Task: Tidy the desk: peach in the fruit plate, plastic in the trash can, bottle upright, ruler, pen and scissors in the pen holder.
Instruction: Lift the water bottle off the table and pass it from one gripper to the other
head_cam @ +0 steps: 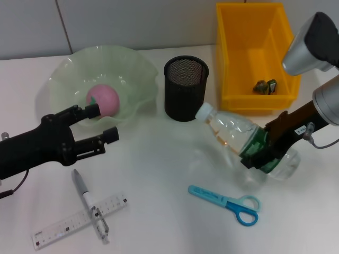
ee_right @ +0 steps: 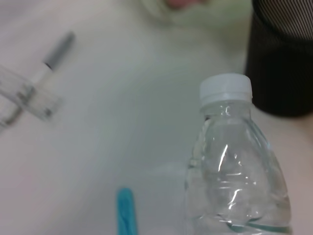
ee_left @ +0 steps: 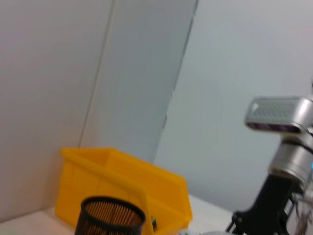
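The clear bottle [head_cam: 233, 132] with a white cap [ee_right: 226, 89] hangs tilted over the table, cap pointing at the black mesh pen holder [head_cam: 185, 87]. My right gripper [head_cam: 260, 156] is shut on its lower body, at the green label. The pink peach [head_cam: 104, 99] lies in the green fruit plate [head_cam: 132, 69]. My left gripper [head_cam: 104, 124] stands open just in front of the plate, one finger close to the peach. Pen [head_cam: 89, 203] and ruler [head_cam: 63, 227] lie crossed at the front left. The blue scissors [head_cam: 228, 200] lie in front of the bottle. A crumpled piece of plastic [head_cam: 265, 86] sits in the yellow trash can [head_cam: 233, 58].
The pen holder [ee_left: 110, 217] stands between the plate and the yellow trash can [ee_left: 122, 181], close to the bottle's cap. The trash can is at the back right, right behind my right arm [ee_left: 283, 161]. A grey wall runs along the table's far edge.
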`<state>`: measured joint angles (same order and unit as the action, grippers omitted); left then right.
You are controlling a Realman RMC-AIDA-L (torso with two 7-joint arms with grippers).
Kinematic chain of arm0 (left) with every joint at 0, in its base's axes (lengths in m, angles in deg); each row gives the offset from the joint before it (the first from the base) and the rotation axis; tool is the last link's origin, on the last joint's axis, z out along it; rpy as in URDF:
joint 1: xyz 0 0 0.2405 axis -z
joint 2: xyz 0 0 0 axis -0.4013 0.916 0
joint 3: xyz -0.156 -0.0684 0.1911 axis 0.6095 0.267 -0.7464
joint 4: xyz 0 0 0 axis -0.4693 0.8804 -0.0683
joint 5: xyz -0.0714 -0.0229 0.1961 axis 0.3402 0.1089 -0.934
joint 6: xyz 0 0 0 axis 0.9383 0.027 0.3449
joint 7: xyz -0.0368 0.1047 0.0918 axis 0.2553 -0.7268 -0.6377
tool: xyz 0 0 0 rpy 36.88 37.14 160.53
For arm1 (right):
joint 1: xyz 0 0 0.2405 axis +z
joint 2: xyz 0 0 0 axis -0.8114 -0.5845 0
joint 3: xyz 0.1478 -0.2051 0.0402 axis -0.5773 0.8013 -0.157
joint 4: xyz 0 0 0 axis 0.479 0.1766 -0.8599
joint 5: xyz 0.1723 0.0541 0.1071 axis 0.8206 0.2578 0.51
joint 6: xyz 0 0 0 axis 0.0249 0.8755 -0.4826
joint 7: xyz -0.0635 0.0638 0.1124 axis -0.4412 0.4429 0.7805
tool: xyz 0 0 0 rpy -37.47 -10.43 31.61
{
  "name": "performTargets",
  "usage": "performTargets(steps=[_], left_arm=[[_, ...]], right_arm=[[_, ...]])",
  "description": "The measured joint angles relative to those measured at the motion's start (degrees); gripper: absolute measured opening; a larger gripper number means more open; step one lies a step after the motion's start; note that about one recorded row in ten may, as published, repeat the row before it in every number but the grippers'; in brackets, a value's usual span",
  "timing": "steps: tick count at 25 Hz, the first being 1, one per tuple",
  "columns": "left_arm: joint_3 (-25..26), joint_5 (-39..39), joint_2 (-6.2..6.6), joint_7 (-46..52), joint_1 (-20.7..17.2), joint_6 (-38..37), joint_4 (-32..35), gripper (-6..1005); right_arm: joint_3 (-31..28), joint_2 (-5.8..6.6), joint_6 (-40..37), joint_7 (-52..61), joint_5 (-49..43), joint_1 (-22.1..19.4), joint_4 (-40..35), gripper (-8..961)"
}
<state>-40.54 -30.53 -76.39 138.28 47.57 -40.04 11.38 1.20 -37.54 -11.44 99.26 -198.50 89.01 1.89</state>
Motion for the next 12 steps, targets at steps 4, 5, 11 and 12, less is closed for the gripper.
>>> performTargets(steps=[4,5,11,12], left_arm=[[0.0,3.0,0.0,-0.2,-0.1,0.0,-1.8,781],[0.0,3.7,0.01,-0.1,-0.1,0.0,-2.3,781],[0.0,8.1,-0.04,0.3,-0.1,-0.9,-4.6,779],[0.0,8.5,-0.05,0.3,-0.1,-1.3,-4.7,779]], right_arm=[[-2.7,-0.33,0.1,-5.5,8.8,-2.8,-0.9,770],[-3.2,-0.37,0.1,-6.9,10.9,-3.3,-0.8,770],[-3.9,-0.43,0.5,-14.0,21.4,-6.2,-0.2,770],[-4.0,-0.45,0.5,-15.4,23.3,-6.5,0.1,770]])
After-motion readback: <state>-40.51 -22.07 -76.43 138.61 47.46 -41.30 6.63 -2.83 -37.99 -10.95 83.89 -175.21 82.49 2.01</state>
